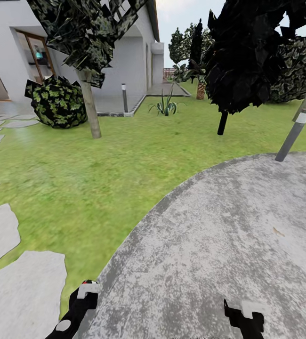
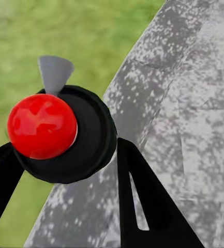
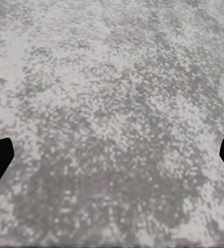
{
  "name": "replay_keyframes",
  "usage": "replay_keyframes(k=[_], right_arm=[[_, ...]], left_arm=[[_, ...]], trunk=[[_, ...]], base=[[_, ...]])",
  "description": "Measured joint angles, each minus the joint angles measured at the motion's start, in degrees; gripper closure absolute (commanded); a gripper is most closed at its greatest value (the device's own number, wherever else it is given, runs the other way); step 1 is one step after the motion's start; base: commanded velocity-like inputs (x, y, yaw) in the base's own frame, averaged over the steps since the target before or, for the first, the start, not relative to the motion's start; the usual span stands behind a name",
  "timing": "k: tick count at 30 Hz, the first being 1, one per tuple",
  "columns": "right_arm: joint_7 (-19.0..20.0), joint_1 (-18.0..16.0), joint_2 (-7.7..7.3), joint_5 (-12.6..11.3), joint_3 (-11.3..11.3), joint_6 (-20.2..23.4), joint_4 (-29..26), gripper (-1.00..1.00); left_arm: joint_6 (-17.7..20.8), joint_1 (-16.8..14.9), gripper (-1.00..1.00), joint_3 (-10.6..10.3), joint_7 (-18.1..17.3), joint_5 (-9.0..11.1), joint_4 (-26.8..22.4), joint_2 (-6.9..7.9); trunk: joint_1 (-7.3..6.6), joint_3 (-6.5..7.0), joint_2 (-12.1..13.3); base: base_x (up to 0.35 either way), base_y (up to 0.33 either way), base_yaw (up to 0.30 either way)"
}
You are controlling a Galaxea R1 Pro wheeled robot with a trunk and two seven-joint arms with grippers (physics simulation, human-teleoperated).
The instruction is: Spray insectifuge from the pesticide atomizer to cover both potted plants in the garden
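Both potted plants are out of view. I look over the garden: green lawn [image 1: 101, 174] on the left and a rounded mottled grey concrete patio [image 1: 228, 235] below me. My left gripper [image 1: 86, 293] hangs low over the patio's edge. In the left wrist view its black fingers [image 2: 143, 206] stand apart, with the atomizer's red ball and black disc [image 2: 42, 126] held between them. My right gripper [image 3: 112, 155] is open over bare concrete, and its black body [image 1: 243, 316] holds nothing.
A leaning grey pole with a white band [image 1: 294, 132] stands at the patio's far right. On the lawn are a thin tree trunk [image 1: 91, 108], a round bush [image 1: 56, 101], a dark tree [image 1: 222, 123], a spiky agave [image 1: 166, 107] and a bollard lamp [image 1: 124, 96]. Stepping stones [image 1: 26, 292] lie left.
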Motion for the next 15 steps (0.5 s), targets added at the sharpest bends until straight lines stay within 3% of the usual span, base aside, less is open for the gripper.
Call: replay_keyframes(k=[15], right_arm=[[0.0,0.0,0.0,-0.02,0.08,0.0,0.0,-1.0]], left_arm=[[0.02,0.0,1.0,0.0,-0.02,0.0,0.2,0.0]], trunk=[[0.0,0.0,0.0]], base=[[0.0,0.0,-0.3]])
